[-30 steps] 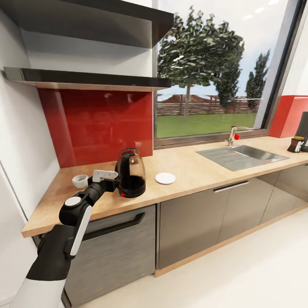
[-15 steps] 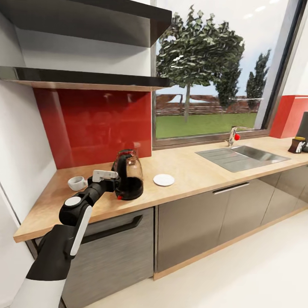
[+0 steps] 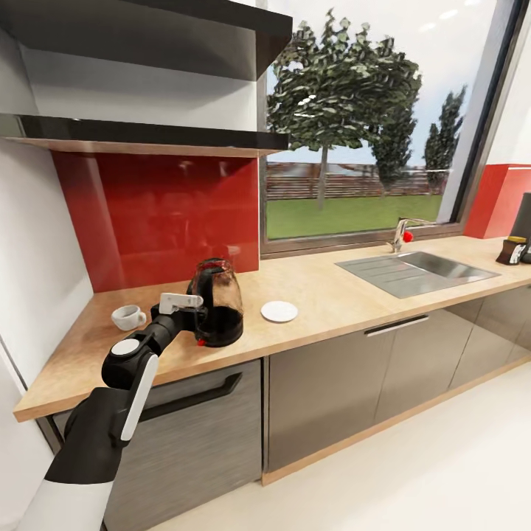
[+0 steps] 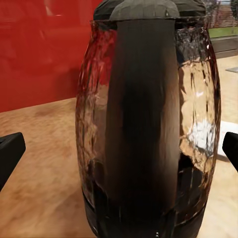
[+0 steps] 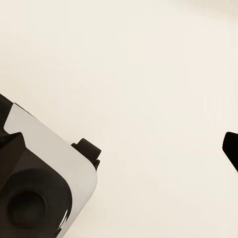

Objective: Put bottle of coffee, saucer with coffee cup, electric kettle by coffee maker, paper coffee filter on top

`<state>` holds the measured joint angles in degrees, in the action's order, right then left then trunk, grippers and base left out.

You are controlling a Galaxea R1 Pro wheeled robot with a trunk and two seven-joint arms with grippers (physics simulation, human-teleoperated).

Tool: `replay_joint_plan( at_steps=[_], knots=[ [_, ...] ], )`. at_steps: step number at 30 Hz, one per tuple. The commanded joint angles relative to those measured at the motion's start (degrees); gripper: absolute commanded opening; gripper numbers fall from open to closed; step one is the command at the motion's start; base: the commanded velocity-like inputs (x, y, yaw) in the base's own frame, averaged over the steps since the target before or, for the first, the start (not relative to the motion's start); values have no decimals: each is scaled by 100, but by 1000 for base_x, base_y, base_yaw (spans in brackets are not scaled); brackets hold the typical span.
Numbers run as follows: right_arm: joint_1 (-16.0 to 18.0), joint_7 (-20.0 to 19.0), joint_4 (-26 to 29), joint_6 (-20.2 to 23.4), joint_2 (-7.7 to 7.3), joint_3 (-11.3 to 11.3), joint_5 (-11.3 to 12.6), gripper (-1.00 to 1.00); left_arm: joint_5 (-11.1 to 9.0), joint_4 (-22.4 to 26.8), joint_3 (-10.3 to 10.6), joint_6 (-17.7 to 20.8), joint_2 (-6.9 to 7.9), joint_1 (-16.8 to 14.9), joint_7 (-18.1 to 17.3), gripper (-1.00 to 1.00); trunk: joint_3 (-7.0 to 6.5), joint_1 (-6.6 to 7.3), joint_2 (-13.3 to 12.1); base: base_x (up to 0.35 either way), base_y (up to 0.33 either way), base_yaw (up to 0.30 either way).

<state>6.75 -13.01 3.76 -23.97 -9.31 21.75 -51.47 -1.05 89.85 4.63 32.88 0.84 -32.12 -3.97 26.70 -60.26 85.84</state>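
Where the countertop (image 3: 332,295) meets the red backsplash, the coffee cup (image 3: 128,318) stands at the left. Next comes the left gripper (image 3: 193,318), fingers (image 4: 10,153) spread wide either side of the upright electric kettle (image 3: 217,302). The saucer (image 3: 279,311) lies further right, apart.

The right gripper's spread is wide.

Robot base (image 5: 39,188) (black-white) over pale floor (image 5: 148,64)

The electric kettle (image 3: 217,301) has glossy, dimpled clear glass walls and a matt black handle (image 4: 141,119). The bench (image 3: 324,295) looks like pale matt wood. The splashback (image 3: 158,214) is glossy red; the sink (image 3: 417,269) brushed metal.
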Motion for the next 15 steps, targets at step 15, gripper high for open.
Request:
replay_joint_plan(
  at_steps=[15],
  knots=[
    [2, -44, 6, -10, -1, 49, -13, 100, -10, -2, 3, 34, 4, -4, -7, 100, 6, 0, 4, 33, -20, 0]
  ],
)
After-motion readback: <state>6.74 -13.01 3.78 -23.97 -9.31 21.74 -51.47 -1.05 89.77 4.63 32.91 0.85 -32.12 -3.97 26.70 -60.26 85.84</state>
